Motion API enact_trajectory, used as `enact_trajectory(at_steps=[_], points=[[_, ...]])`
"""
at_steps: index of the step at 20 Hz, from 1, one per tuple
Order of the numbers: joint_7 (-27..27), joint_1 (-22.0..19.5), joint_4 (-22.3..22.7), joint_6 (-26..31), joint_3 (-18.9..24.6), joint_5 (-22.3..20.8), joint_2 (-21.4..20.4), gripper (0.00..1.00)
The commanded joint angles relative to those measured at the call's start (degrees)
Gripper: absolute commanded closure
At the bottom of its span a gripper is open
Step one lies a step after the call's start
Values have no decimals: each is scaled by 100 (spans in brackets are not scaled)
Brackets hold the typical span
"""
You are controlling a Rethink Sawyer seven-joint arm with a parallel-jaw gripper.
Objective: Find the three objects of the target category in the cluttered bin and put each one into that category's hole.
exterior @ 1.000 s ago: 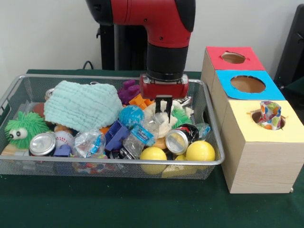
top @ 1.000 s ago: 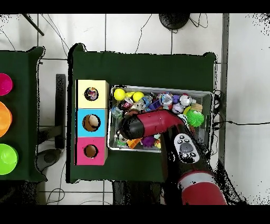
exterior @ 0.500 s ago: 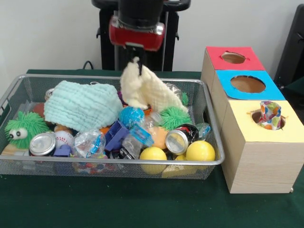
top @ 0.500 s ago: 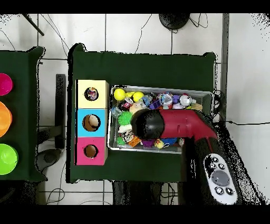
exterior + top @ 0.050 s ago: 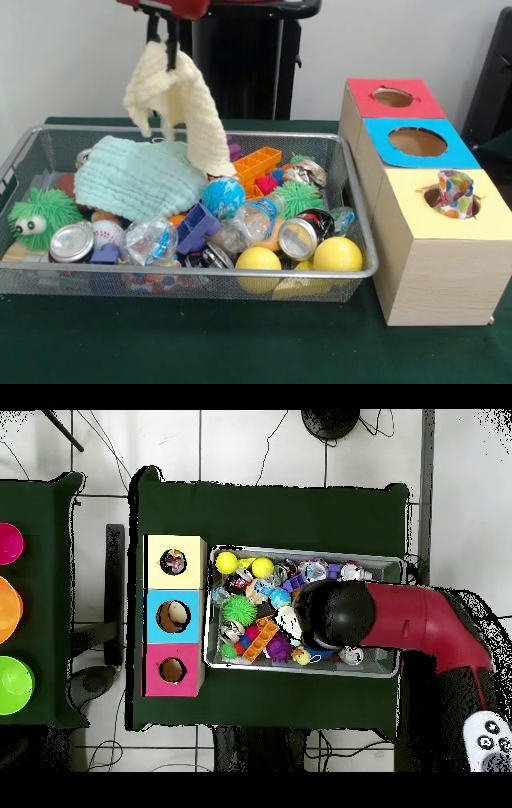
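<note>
My gripper (image 5: 162, 32) is clamped on the cream cloth (image 5: 178, 100), which hangs long-axis down above the bin's (image 5: 192, 278) far side over the teal cloth (image 5: 136, 178), with the hole boxes (image 5: 416, 172) well off toward the bin's other end.

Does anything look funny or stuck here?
Yes. A colorful wrapper sticks up out of the yellow box's hole instead of dropping in. The hand dangles a cream cloth above the bin.
</note>
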Motion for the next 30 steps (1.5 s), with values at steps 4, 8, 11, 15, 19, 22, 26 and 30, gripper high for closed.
enact_trajectory(at_steps=[4, 8, 11, 15, 19, 22, 26, 30], points=[[-2278, -552, -221, 403, 919, -298, 124, 100], [-2287, -711, -91, 224, 1015, -372, 158, 100], [-2353, -812, -97, 201, 1097, -427, 200, 100], [-2344, -901, -42, 80, 1209, -514, 276, 100], [-2277, -983, 245, -24, 1315, -523, 246, 100], [-2321, -1175, 595, -131, 1400, -493, 152, 100], [-2321, -1475, 998, -488, 1481, -683, 241, 100], [-2057, -1683, 1430, -1129, 1501, -1036, 458, 100]])
